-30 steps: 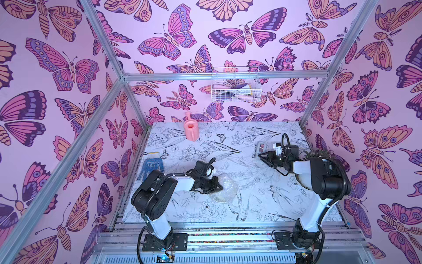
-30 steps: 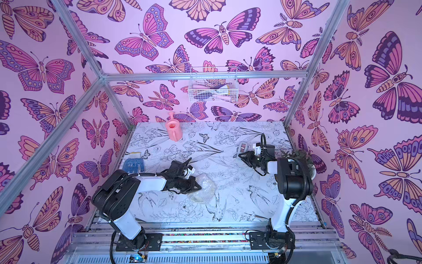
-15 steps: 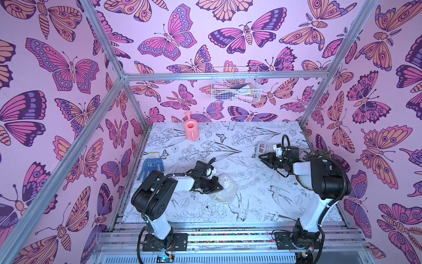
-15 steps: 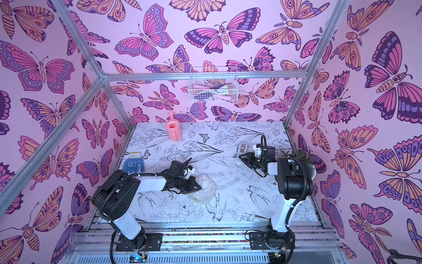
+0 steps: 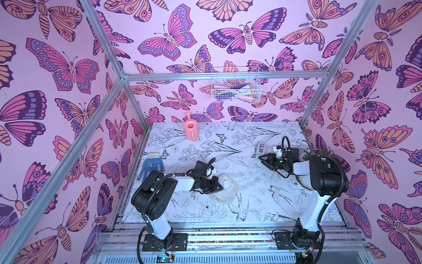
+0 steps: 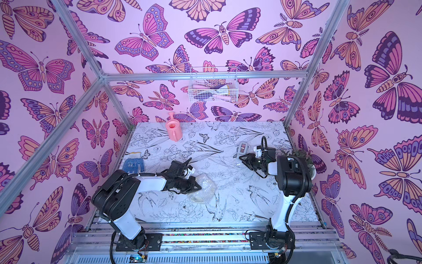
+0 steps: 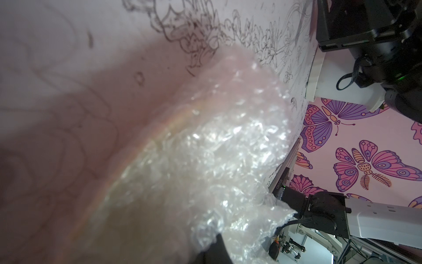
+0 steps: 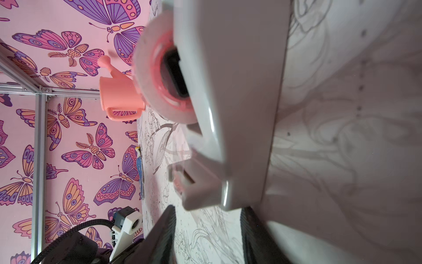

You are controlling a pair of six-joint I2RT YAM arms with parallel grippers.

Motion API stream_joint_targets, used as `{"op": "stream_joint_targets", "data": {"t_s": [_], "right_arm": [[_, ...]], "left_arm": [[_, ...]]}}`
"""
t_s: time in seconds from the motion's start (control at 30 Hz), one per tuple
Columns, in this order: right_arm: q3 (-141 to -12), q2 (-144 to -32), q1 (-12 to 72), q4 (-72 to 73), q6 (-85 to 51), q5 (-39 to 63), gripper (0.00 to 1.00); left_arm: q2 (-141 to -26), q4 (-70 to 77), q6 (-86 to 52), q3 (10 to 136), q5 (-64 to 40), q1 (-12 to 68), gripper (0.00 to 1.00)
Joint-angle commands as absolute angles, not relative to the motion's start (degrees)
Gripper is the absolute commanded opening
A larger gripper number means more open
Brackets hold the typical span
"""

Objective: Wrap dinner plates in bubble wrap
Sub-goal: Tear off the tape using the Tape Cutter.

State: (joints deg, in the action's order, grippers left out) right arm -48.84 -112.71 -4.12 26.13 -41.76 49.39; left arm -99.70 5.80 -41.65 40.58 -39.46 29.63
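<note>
Bubble wrap [image 5: 226,189] is glossy, crinkly clear plastic; tape dispenser [image 8: 239,91] smooth grey plastic; table [image 5: 251,205] matt.

Left arm [image 5: 157,196] and right arm [image 5: 324,173]: bulky black joint housings, white links, a black corrugated cable [image 5: 340,169] along each. Black screwed base plates [image 5: 179,241]. Left gripper [image 5: 218,185] and right gripper [image 5: 263,159] black, angular, with white camera mounts [image 5: 277,149].

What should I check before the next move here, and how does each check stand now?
1. Wrap pinched: left gripper shut on the clear, crinkly bubble wrap - ok.
2. Coverage: small round cream-white plate fully wrapped - cannot tell.
3. Jaws ready: right gripper open - ok.
4. Tape in hand: grey plastic tape dispenser stands ungripped at the right gripper - not ok.
</note>
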Motion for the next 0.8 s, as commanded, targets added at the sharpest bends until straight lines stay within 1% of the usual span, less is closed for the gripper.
{"op": "stream_joint_targets", "data": {"t_s": [0.0, 0.17, 0.57, 0.63, 0.73, 0.77], "right_arm": [[-50.64, -114.17, -3.25, 29.35, -43.90, 51.17, 0.48], [-51.51, -116.41, -2.90, 34.51, -48.15, 53.00, 0.45], [-50.54, -115.55, -3.34, 35.15, -47.99, 52.29, 0.32], [-50.62, -115.79, -3.34, 35.05, -47.90, 52.21, 0.30], [-50.80, -115.98, -3.34, 34.99, -47.90, 52.12, 0.23], [-50.82, -115.95, -3.34, 34.89, -47.90, 52.16, 0.22]], "left_arm": [[-105.59, -5.53, -41.48, 36.52, -26.29, 29.71, 0.00], [-105.56, -5.53, -41.51, 36.47, -26.26, 29.71, 0.00], [-105.38, -5.53, -41.60, 36.30, -26.35, 29.71, 0.00], [-105.39, -5.54, -41.57, 36.30, -26.30, 29.71, 0.00], [-105.30, -5.53, -41.58, 36.29, -26.35, 29.71, 0.00], [-105.29, -5.54, -41.61, 36.22, -26.36, 29.71, 0.00]]}}
